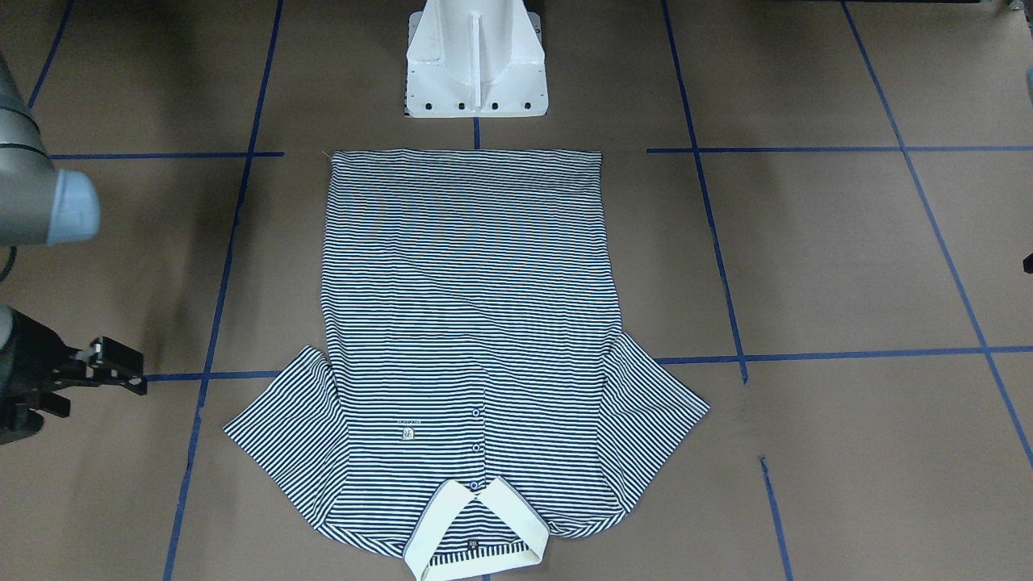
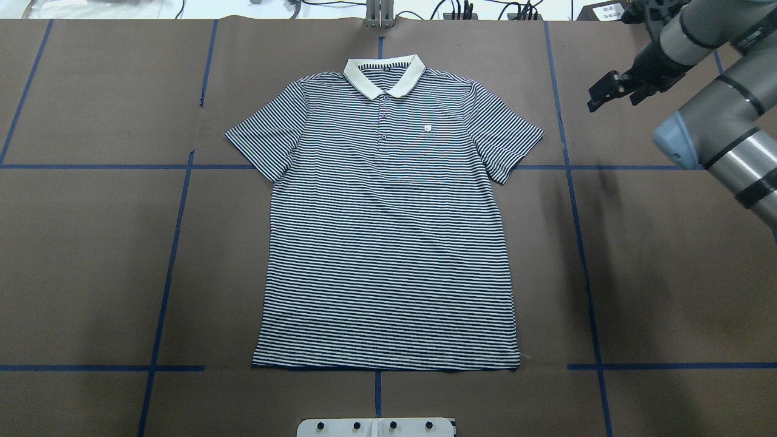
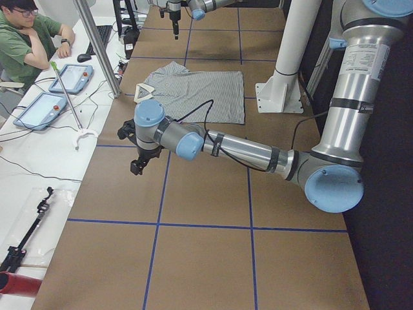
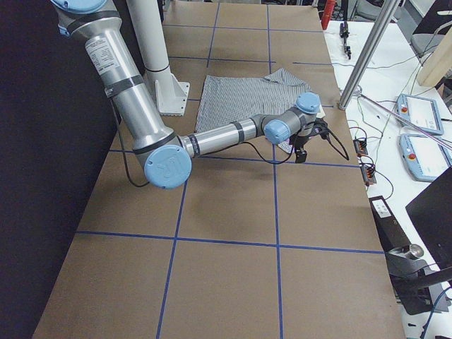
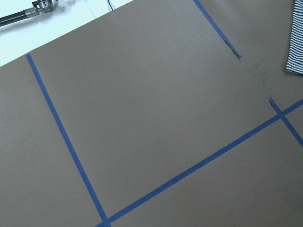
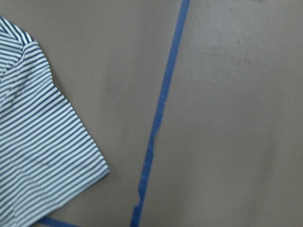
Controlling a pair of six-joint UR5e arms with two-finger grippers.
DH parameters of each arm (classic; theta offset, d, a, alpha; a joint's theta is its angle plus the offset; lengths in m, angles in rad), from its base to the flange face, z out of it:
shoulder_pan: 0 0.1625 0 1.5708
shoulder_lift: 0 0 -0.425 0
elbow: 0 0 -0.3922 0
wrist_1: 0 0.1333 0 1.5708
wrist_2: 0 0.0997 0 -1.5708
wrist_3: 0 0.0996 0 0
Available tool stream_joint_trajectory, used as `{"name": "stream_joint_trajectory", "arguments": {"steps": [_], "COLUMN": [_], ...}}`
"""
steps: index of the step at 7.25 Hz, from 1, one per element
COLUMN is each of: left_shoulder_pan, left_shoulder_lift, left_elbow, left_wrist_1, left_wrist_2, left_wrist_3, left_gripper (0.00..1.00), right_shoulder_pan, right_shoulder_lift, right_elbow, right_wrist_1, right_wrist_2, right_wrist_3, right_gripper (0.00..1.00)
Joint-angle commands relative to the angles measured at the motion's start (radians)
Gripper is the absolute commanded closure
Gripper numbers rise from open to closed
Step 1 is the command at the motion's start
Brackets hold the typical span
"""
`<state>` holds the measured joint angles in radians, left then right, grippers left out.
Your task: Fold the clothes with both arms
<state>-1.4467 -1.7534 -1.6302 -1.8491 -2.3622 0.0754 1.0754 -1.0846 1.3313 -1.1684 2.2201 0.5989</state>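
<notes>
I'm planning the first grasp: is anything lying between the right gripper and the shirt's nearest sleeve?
Nothing visible does. Between the right gripper and the near sleeve of the polo shirt lies only bare table and a blue tape line.

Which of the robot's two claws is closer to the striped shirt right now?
Right. The right gripper hovers just beside one sleeve of the shirt. The left gripper hangs farther out, well past the other sleeve.

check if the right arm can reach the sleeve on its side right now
Probably yes. The right gripper hangs just beside that sleeve, apart from it, with nothing between them; the sleeve lies flat and uncovered.
</notes>
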Motion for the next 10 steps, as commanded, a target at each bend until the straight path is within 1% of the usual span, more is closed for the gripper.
{"name": "stream_joint_trajectory", "arguments": {"steps": [1,2,6,8,9,10], "left_shoulder_pan": [0.009,0.011,0.009,0.009,0.009,0.009], "left_shoulder_lift": [-0.020,-0.020,-0.024,-0.024,-0.024,-0.024], "left_elbow": [0.010,0.013,0.013,0.012,0.012,0.012], "left_wrist_1": [-0.030,-0.030,-0.030,-0.030,-0.030,-0.032], "left_wrist_2": [0.005,0.005,0.003,0.003,0.003,0.003], "left_wrist_3": [-0.127,-0.128,-0.134,-0.134,-0.135,-0.134], "left_gripper": [0.00,0.00,0.00,0.00,0.00,0.00], "right_shoulder_pan": [-0.121,-0.147,-0.158,-0.166,-0.173,-0.176], "right_shoulder_lift": [0.087,0.112,0.100,0.094,0.094,0.092], "right_elbow": [-0.144,-0.168,-0.167,-0.168,-0.170,-0.175], "right_wrist_1": [0.194,0.193,0.193,0.168,0.158,0.158], "right_wrist_2": [-0.153,-0.199,-0.195,-0.194,-0.195,-0.195], "right_wrist_3": [0.250,0.252,0.255,0.255,0.255,0.255], "right_gripper": [0.00,0.00,0.02,0.02,0.05,0.11]}}
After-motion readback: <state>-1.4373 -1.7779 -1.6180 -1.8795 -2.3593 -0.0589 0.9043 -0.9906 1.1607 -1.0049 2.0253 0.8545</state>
